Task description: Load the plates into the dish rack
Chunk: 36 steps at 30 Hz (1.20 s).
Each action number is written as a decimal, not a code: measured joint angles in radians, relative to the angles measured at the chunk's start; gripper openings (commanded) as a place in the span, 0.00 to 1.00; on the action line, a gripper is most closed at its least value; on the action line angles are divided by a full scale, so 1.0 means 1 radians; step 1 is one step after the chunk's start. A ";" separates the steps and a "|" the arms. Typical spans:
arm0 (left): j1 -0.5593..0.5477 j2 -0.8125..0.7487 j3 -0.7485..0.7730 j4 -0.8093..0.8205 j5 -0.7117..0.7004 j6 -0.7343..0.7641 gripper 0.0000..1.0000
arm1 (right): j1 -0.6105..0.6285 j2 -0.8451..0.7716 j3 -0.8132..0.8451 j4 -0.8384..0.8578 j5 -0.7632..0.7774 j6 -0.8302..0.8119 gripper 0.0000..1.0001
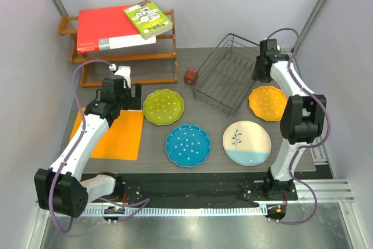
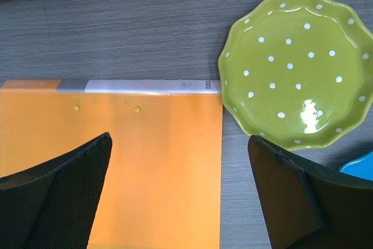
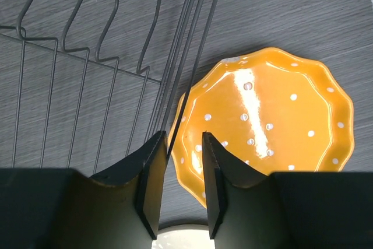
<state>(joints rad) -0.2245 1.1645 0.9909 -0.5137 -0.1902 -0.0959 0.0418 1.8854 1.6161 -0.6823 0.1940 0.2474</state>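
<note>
The right fingers (image 3: pixel 150 173) stand a narrow gap apart astride the side wires of the black thin-wire dish rack (image 1: pixel 224 74), upper centre-right. The left fingers (image 2: pixel 70 185) are spread wide and empty over the flat orange rectangular mat (image 2: pixel 145 161). Loading appears not yet begun, and the next move calls for closing squarely on a wire to steady the rack. Count: one rack and four round plates, all flat on the grey worktop (image 1: pixel 210 115): orange-yellow dotted plate (image 3: pixel 274 121) just right of the rack, lime-green dotted plate (image 2: pixel 297 68), blue dotted plate (image 1: pixel 187 145), cream sprigged plate (image 1: pixel 246 143).
</note>
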 measured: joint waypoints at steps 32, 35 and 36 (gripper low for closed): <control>0.000 -0.059 -0.021 -0.001 0.039 -0.016 1.00 | 0.076 0.055 0.039 -0.039 -0.012 -0.089 0.01; 0.000 -0.059 -0.021 -0.002 0.046 -0.025 1.00 | 0.057 0.133 0.156 -0.035 -0.008 -0.096 0.01; 0.000 -0.059 -0.021 -0.001 0.051 -0.027 0.99 | 0.045 0.168 0.208 -0.032 -0.011 -0.100 0.01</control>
<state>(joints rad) -0.2249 1.1057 0.9699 -0.5148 -0.1390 -0.1230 0.0872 2.0537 1.8244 -0.7143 0.1829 0.1471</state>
